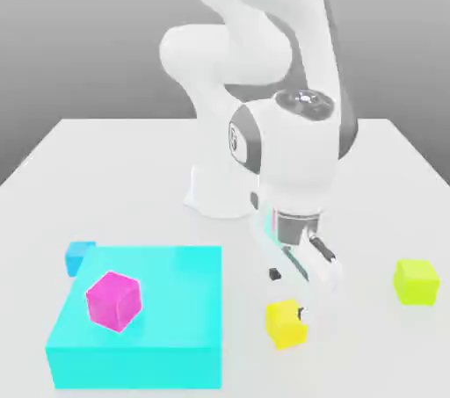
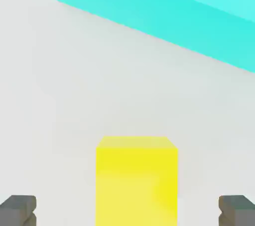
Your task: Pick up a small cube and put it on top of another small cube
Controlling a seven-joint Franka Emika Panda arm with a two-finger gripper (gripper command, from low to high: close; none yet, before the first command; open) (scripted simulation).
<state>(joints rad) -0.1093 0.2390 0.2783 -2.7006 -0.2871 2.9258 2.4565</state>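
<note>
The small yellow cube (image 1: 286,323) rests on the white table near the front, just to the exterior view's right of the big cyan block. My gripper (image 1: 303,286) hangs close above and slightly behind it, open, with nothing held. In the hand view the yellow cube (image 2: 136,180) sits centred between the two dark fingertips (image 2: 18,210), with wide gaps on both sides. A magenta cube (image 1: 113,300) of about the same size stands on top of the cyan block (image 1: 167,335).
A lime yellow-green cube (image 1: 416,282) lies at the exterior view's right. A small blue cube (image 1: 79,256) sits behind the cyan block's far left corner. The cyan block's side (image 2: 164,15) is near the yellow cube. The arm's base (image 1: 220,185) stands mid-table.
</note>
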